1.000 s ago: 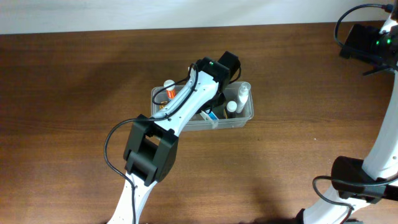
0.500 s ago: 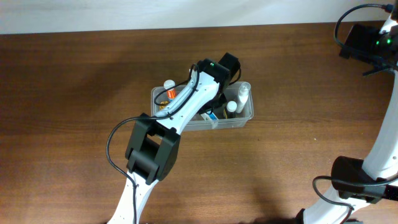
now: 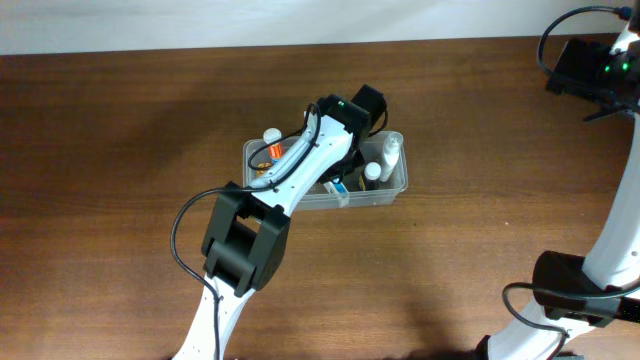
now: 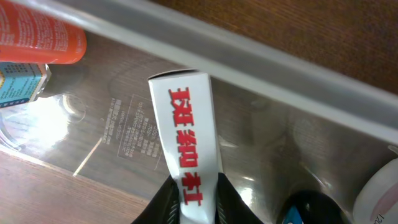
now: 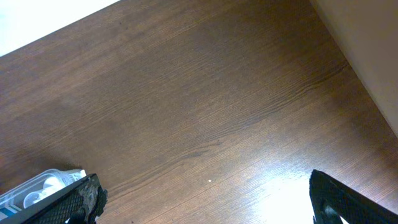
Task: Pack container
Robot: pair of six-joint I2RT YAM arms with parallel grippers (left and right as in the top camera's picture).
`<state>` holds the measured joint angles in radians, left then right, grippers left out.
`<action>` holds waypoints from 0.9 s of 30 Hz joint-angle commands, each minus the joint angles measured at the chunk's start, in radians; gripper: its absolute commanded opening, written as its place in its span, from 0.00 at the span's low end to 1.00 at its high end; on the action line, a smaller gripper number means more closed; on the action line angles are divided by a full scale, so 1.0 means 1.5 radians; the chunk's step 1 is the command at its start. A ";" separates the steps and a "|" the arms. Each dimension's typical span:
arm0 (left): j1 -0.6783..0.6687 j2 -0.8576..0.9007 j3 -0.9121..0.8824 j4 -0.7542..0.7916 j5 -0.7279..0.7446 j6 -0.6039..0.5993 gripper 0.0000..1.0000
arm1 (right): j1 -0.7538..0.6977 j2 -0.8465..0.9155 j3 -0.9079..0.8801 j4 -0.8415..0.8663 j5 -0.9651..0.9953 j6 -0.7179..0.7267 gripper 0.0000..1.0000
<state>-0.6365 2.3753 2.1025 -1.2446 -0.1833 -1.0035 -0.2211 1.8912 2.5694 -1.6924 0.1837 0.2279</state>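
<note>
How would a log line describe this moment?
left gripper: shut on white box inside container | right gripper: open above table

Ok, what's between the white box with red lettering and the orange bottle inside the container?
Nothing. In the left wrist view, only bare clear floor of the container, with moulded print, separates the white box from the orange bottle.

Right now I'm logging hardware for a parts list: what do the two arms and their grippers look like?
The left arm and right arm: white links, boxy black joint housings, looping black cables, green lights on the right one. The left gripper and right gripper: plain black fingers.
</note>
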 commanded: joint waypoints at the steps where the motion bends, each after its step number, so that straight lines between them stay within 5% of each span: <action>1: 0.001 0.021 -0.006 -0.003 0.007 0.004 0.17 | -0.001 -0.011 0.011 -0.004 0.008 -0.005 0.98; 27: 0.001 0.021 0.153 -0.099 -0.001 0.000 0.18 | -0.001 -0.011 0.011 -0.004 0.008 -0.005 0.98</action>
<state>-0.6365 2.3905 2.2910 -1.3804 -0.1688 -1.0031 -0.2211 1.8912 2.5694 -1.6924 0.1833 0.2276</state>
